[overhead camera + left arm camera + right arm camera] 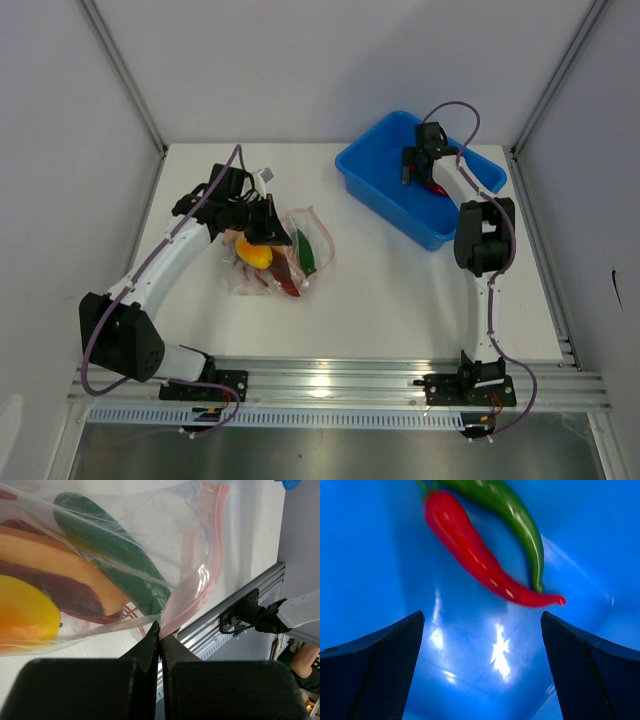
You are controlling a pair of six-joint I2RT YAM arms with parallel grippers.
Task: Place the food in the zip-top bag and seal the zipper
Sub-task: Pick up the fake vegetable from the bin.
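White table (380, 290) between pale grey walls (300, 60), aluminium rail (340, 380) in front

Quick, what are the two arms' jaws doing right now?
Left gripper: jaws shut, pinching the edge of the plastic bag.
Right gripper: jaws open, empty, over the red chili.

Robotics lab, white table (400, 290), grey enclosure walls (330, 60)

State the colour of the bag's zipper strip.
The zipper is pale pink; the left wrist view shows it best.
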